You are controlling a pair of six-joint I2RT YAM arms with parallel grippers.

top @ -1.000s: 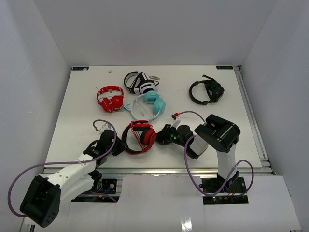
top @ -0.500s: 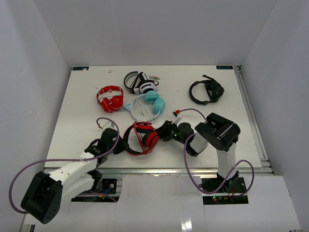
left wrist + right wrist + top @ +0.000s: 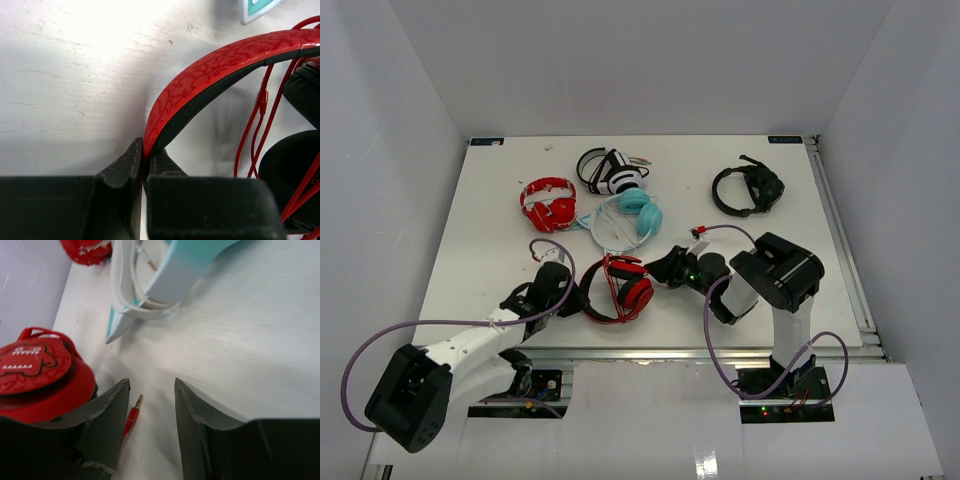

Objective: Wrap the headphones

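The headphones [image 3: 620, 288] lie near the table's front edge, with a black headband, red trim and red-and-black ear cups. My left gripper [image 3: 575, 298] is shut on the red patterned headband [image 3: 210, 75], with the jaws pinching its middle. The thin red cable [image 3: 260, 120] hangs in loops beside a black ear pad [image 3: 285, 175]. My right gripper [image 3: 665, 268] is open and empty just right of the ear cups. The red cable plug [image 3: 131, 417] lies on the table between its fingers, close to the left one. A red ear cup [image 3: 35, 365] is to its left.
A teal-and-white pair [image 3: 630, 215] lies just behind the headphones, close to my right gripper [image 3: 151, 382]. A smaller all-red pair [image 3: 548, 204], a white-and-black pair [image 3: 610, 170] and an all-black headset [image 3: 747, 190] lie farther back.
My left gripper has moved right with the headband, shifting and turning the headphones a little to the right. My right gripper has drawn slightly back and to the right.
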